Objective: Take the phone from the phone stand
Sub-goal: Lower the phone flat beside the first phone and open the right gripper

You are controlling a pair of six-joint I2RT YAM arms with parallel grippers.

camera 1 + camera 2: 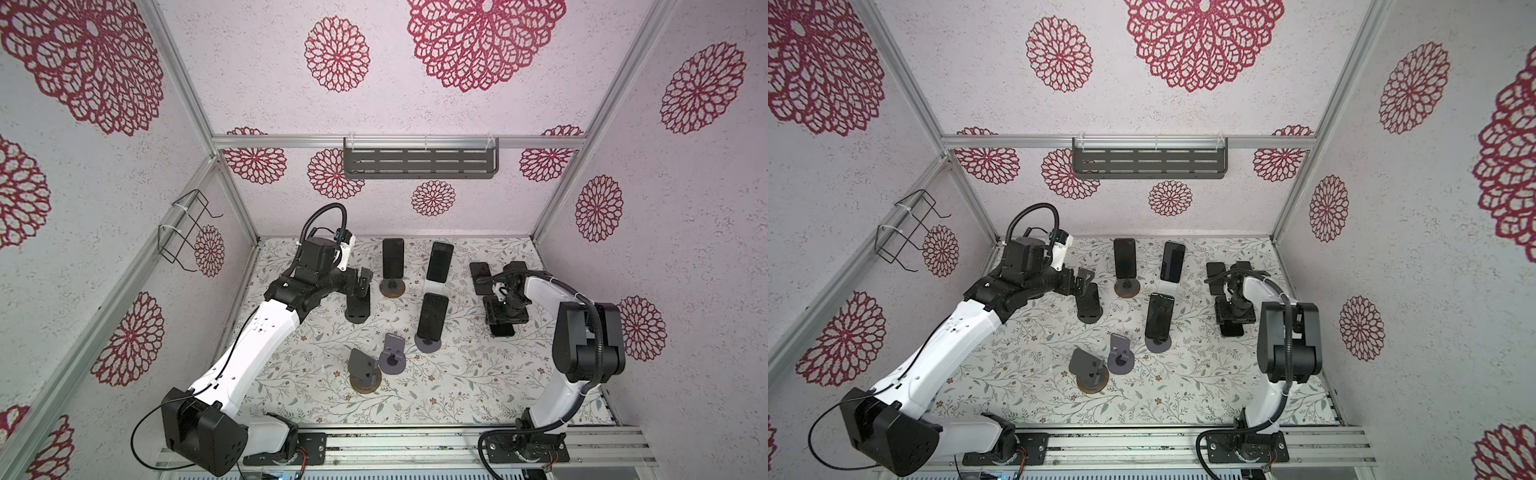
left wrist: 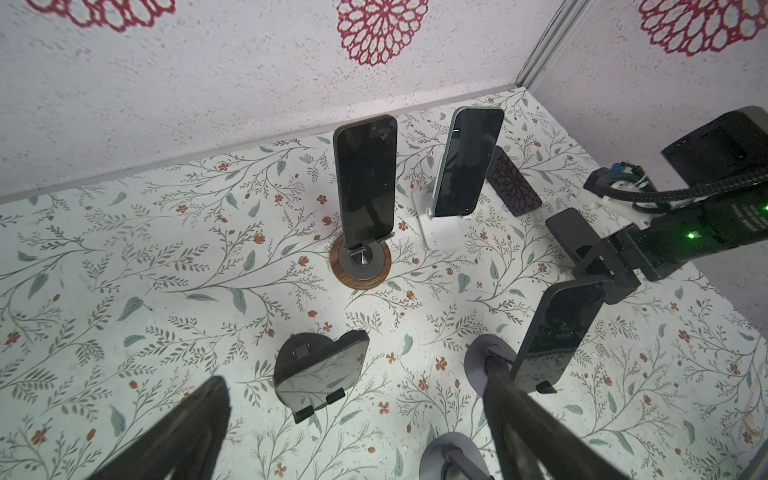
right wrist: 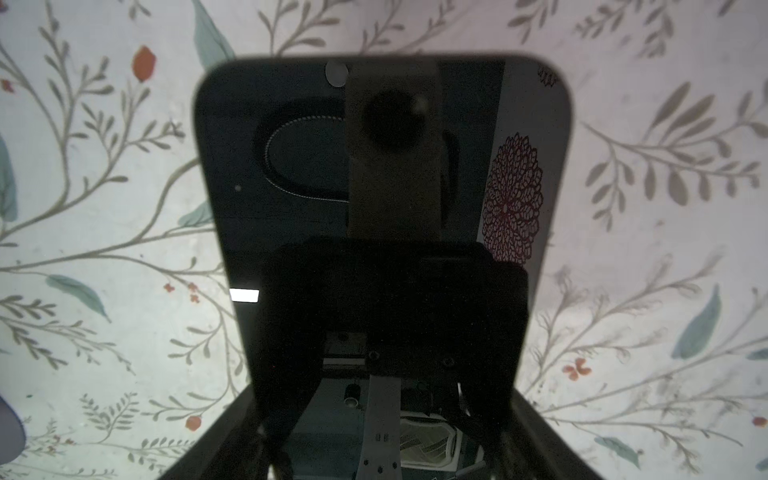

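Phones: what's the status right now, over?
Left gripper open above black stand holding a phone. Right gripper closed on one phone. Four phones on stands. No obstruction.

Worktop [image 1: 457, 386] layout from the middle phone [image 1: 432, 316].
Rear phone [image 1: 439, 261] straight behind it, back-left phone [image 1: 392, 257] behind-left; left stand [image 1: 357, 311] left, right phone [image 1: 503, 331] right; small stand [image 1: 392, 353] and near stand [image 1: 365, 369] before it, leftward.

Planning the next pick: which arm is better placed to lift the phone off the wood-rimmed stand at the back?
Left. The left tool is open, empty and right beside that phone on the wood-rimmed stand. The right tool sits farther away, gripping another phone.
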